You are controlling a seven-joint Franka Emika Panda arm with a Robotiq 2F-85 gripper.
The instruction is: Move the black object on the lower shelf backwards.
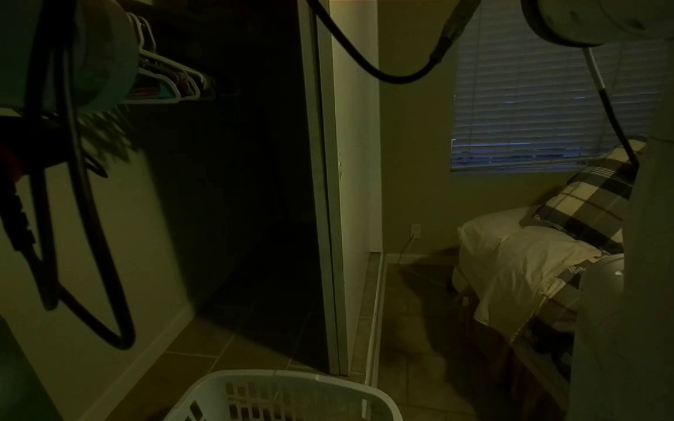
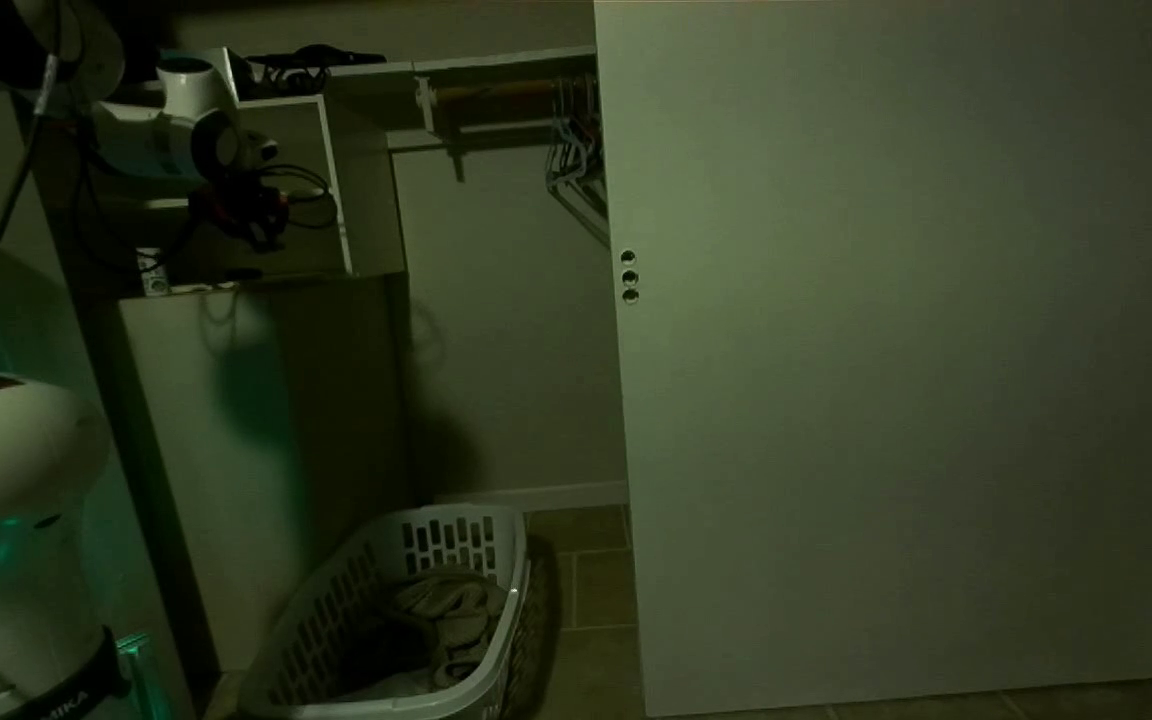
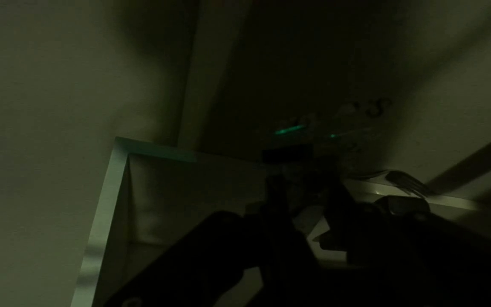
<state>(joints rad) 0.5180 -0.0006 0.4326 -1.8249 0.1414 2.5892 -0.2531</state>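
Note:
The scene is very dark. The lower shelf [image 2: 296, 278] shows in an exterior view, with a small flat black object [image 2: 243, 273] near its front edge. My gripper [image 2: 264, 240] is just above and in front of that object. In the wrist view, which appears upside down, a dark rounded object [image 3: 403, 204] lies at the shelf edge beside a fork-like item [image 3: 405, 181]; it may be the black object. The gripper [image 3: 306, 187] shows as two dark fingers with a narrow gap. A dark bar [image 3: 287, 154] and green glints show past the tips; whether it is gripped is unclear.
A shelf side panel [image 2: 338, 190] stands right of the gripper in an exterior view, but left of it in the wrist view [image 3: 100, 226]. A small white box [image 2: 152, 272] stands on the lower shelf. Loose cables hang at the wrist. Below are a laundry basket [image 2: 508, 640] and a sliding door [image 2: 896, 350].

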